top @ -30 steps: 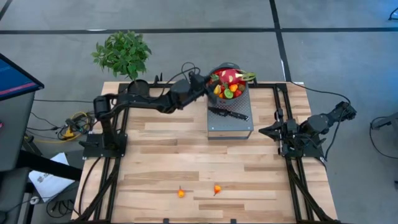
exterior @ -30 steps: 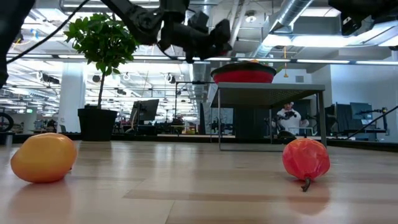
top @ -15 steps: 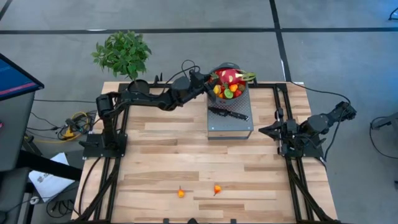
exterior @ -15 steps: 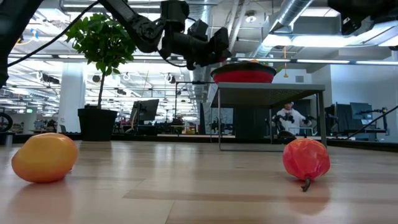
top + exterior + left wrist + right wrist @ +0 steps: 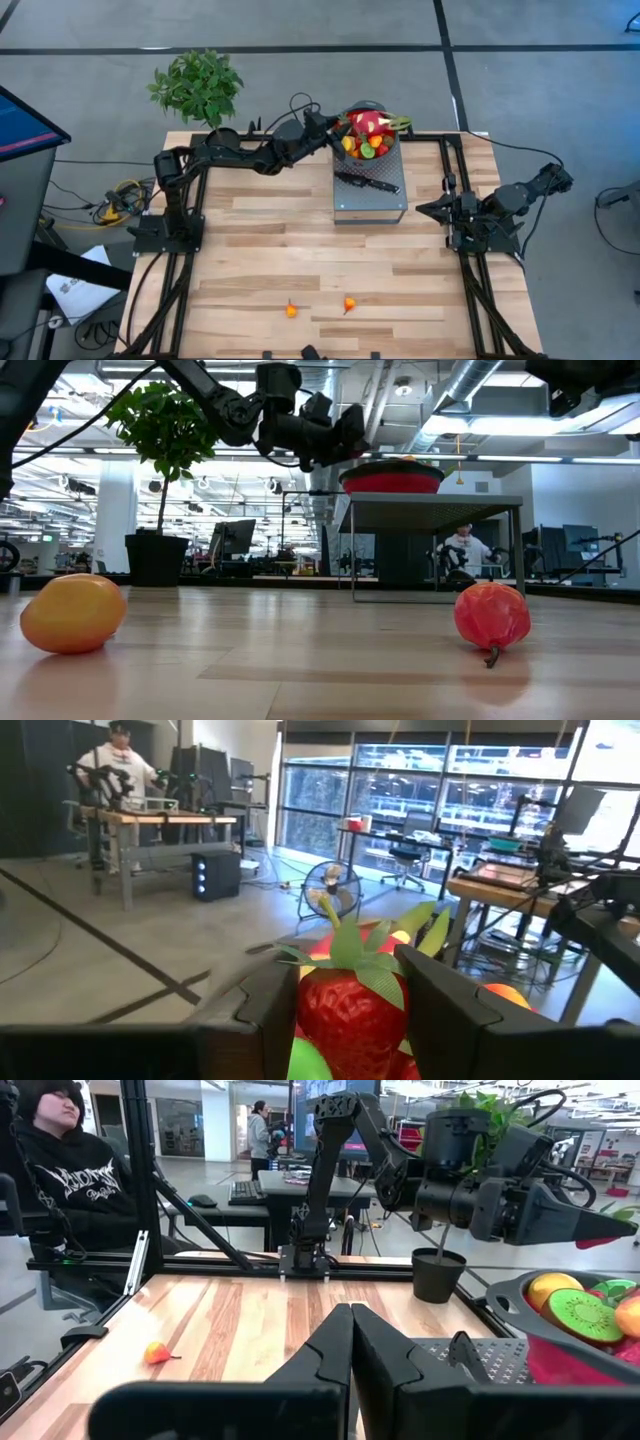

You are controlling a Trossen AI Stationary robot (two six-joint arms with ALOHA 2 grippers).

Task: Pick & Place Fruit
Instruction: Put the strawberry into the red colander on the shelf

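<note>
The strawberry (image 5: 350, 1010) is cut off at the left wrist view's lower edge; the left claw's fingers (image 5: 270, 1010) hide its sides.

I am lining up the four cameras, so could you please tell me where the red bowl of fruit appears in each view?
High view: red bowl on the grey stand, top centre.
Low view: red bowl on the stand, upper middle.
Left wrist view: bowl itself hidden; a strawberry between the left gripper fingers, other fruit around it.
Right wrist view: bowl rim at right edge.
Shared landmark: potted plant.
</note>
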